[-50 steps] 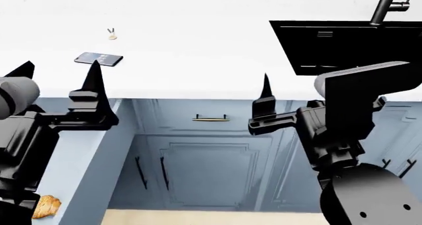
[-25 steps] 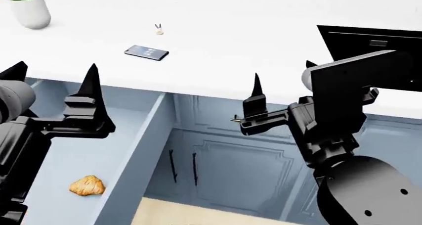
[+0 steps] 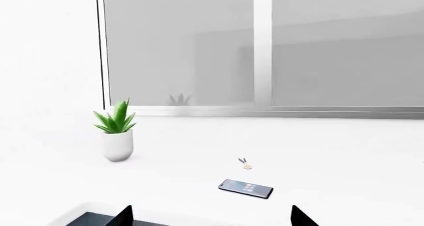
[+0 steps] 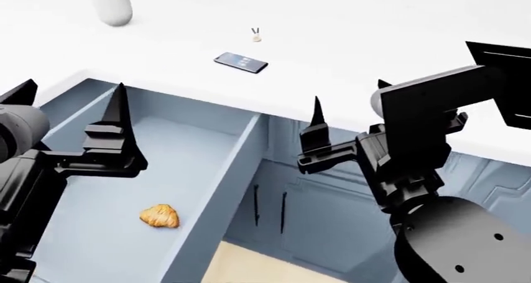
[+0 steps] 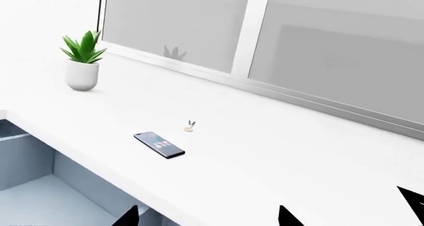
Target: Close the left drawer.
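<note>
The left drawer point(image 4: 217, 186) stands pulled far out from under the white counter, at the left of the head view. Its pale blue-grey box is open to view, and its front and handle are out of frame. My left gripper point(image 4: 71, 91) hovers open above the drawer's inside, holding nothing. Over the gap right of the drawer's side wall, my right gripper point(image 4: 349, 95) is open and empty too. In the left wrist view the left gripper point(image 3: 212, 217) points at the counter; in the right wrist view the right gripper point(image 5: 208, 217) points at the counter edge, with a corner of the drawer point(image 5: 27, 186).
A croissant point(image 4: 159, 216) lies in the drawer. On the counter point(image 4: 349, 40) are a phone point(image 4: 240, 62), a small key-like item point(image 4: 256, 37) and a potted plant point(image 4: 110, 2). A black sink point(image 4: 508, 56) sits at the right. Cabinet doors point(image 4: 315, 227) with black handles are below.
The head view has swung left and tilted, so the open drawer and croissant now fill the left. Both grippers stay open in the same pose.
</note>
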